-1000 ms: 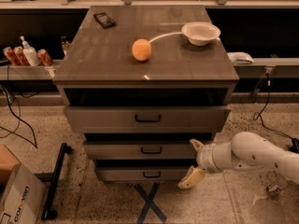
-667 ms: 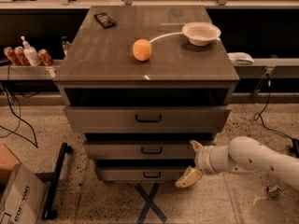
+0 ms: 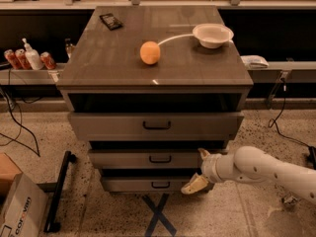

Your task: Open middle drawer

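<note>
Jaws spread wide, one finger up, one down. My gripper (image 3: 198, 170) sits low in front of the cabinet, below the worktop's (image 3: 108, 58) front right corner, on the white arm (image 3: 276, 169) reaching in from the right. The upper finger is at the right end of the middle drawer (image 3: 123, 159); I cannot tell if it touches.

The middle drawer front lies between the top drawer (image 3: 108, 126) and the bottom drawer (image 3: 128, 184). Its black handle (image 3: 160, 159) is at centre, well left of the gripper.

On the worktop: orange (image 3: 150, 53) near the middle, white bowl (image 3: 213, 35) toward the far right corner, dark flat object (image 3: 110, 21) by the far left corner.
</note>
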Robot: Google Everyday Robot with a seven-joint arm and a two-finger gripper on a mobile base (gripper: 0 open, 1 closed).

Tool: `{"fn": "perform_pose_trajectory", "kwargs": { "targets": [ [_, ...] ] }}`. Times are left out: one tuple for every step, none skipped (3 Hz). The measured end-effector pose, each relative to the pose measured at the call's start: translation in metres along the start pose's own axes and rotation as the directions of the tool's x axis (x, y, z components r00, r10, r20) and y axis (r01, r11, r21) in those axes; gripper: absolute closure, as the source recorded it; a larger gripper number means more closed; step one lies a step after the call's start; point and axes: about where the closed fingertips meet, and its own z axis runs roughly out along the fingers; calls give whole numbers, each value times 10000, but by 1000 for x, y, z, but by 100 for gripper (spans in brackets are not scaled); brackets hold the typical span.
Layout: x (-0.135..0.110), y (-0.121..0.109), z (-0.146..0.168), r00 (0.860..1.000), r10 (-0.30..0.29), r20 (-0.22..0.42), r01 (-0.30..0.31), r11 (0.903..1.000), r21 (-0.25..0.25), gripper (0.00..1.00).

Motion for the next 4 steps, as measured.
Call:
{"fn": "perform_pose_trajectory", "kwargs": {
  "targets": [
    [0,-16,15,9999,-110,-7,110,9999,26,0],
    [2,-47,38,9990,-409,-198,406,9990,-192,0],
    [4,-65,54,9979,-553,-336,538,9976,-439,0],
    [18,-69,68,9977,-366,-576,315,9957,-868,19]
  ]
}}
